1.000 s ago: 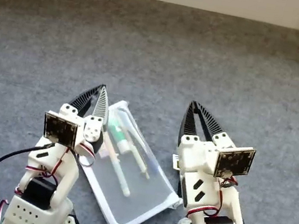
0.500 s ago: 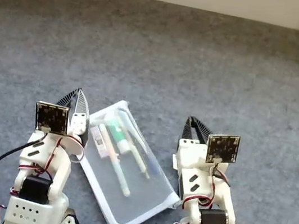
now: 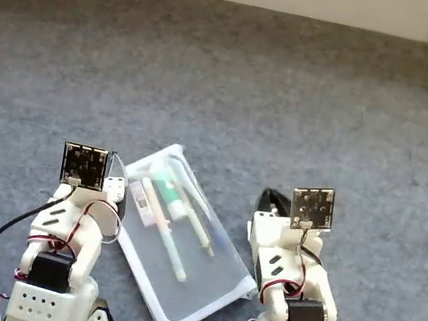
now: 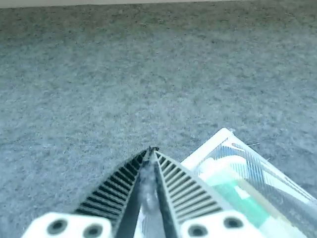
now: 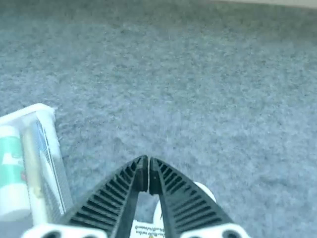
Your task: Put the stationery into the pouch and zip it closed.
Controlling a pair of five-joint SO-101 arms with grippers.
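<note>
Left black ribbed gripper (image 4: 151,149) is sitting fully closed and empty; the right black ribbed gripper (image 5: 148,159) is doing likewise. Between the arms, a clear rectangular plastic pouch (image 3: 205,293) is lying slantwise on grey carpet (image 3: 289,99), holding a white pen (image 3: 170,247) and a green-and-white tube (image 3: 167,191). I cannot tell whether the zip is closed; finishing well likely means pinning one corner while pulling straight along.

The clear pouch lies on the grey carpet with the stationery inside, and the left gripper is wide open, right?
No: the left gripper is shut, as the left wrist view shows. The pouch, with the stationery inside, does lie on the grey carpet.
</note>
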